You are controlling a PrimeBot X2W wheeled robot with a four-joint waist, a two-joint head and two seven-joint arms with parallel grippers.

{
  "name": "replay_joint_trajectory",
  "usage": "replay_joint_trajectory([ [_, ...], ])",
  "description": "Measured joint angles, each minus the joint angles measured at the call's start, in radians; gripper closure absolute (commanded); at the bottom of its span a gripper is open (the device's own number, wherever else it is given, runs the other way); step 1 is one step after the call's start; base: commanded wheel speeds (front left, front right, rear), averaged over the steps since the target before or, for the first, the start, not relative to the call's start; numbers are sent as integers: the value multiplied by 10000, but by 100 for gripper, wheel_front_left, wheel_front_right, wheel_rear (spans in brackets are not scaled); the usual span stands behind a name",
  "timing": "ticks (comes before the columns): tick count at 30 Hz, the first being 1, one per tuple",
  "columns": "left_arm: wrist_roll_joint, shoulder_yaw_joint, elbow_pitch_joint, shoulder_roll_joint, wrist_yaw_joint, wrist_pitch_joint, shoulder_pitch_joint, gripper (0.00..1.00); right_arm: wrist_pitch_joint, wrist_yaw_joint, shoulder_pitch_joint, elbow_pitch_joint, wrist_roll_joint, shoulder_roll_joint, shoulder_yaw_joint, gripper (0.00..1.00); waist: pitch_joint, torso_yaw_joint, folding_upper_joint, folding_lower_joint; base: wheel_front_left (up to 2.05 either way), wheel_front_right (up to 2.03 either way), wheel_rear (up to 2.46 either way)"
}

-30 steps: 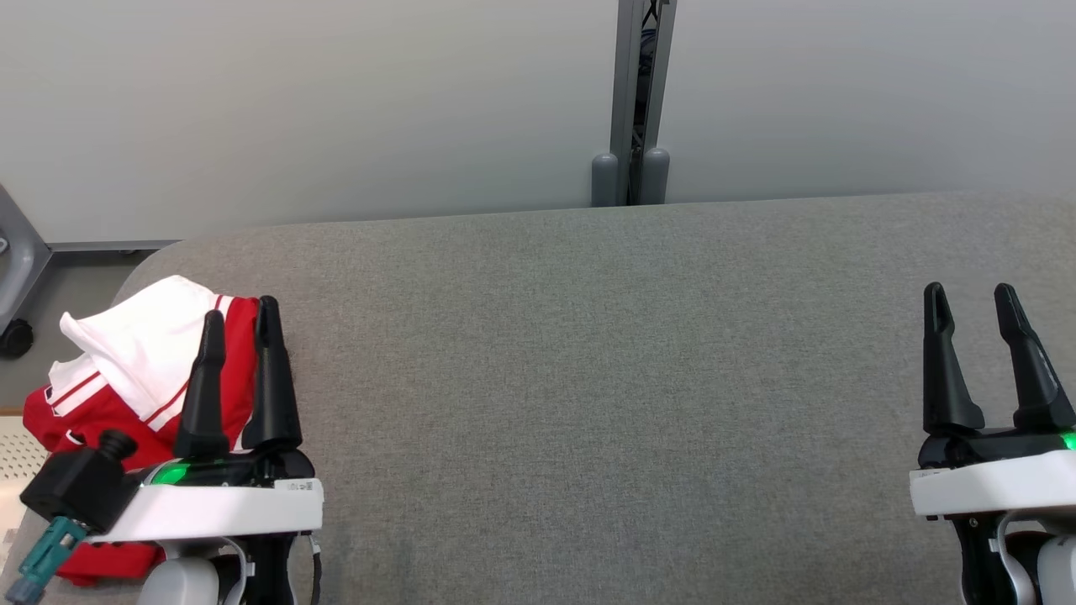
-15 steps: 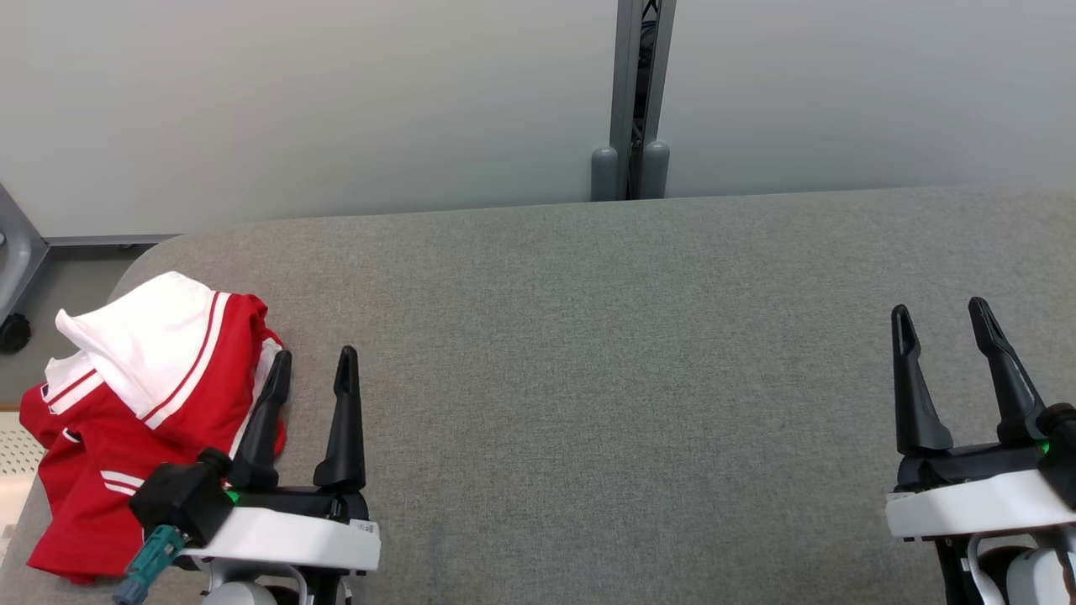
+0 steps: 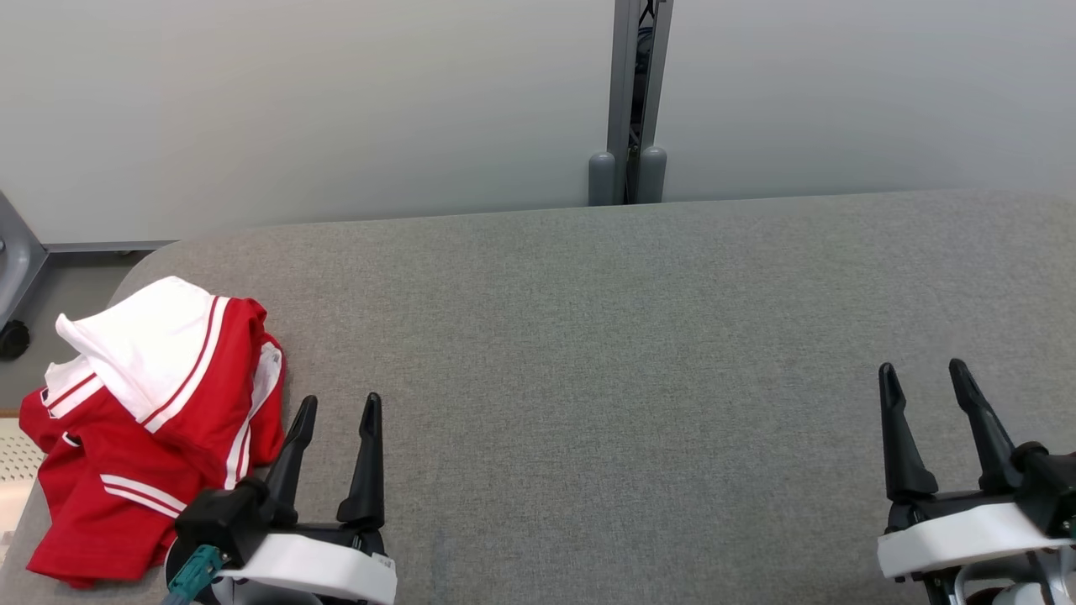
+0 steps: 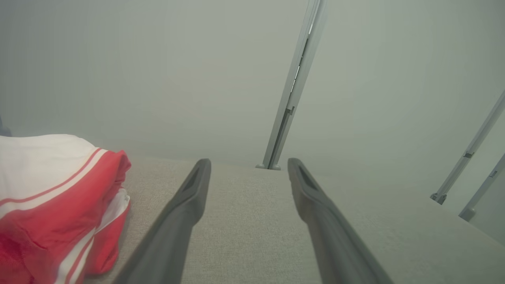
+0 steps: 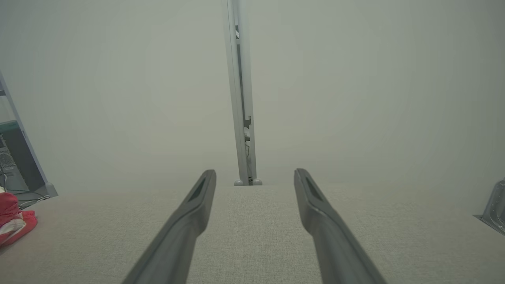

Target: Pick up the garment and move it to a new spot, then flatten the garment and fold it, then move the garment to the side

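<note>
Garment, red with white panels and stripes, bunched heap, at left end of grey padded table, left gripper just beside it, fingers apart, empty, right gripper likewise spread, well apart, right wrist view adds dark cabinet beyond garment.

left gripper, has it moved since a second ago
Yes. The left gripper, open, has drawn off the red and white garment, rightward and back toward the robot, while the grey post stays put.
</note>
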Motion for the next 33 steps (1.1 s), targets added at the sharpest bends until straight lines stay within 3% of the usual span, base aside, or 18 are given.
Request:
replay_joint_trajectory([
  [13,704,-31,443,8,198,-82,174,0,-40,0,-155,874,-715,2,261,0,-61,-65,0,1,0,0,0],
  [33,700,69,470,8,182,-84,201,0,150,2,-302,1229,-399,8,334,0,-6,-209,0,0,0,0,0],
])
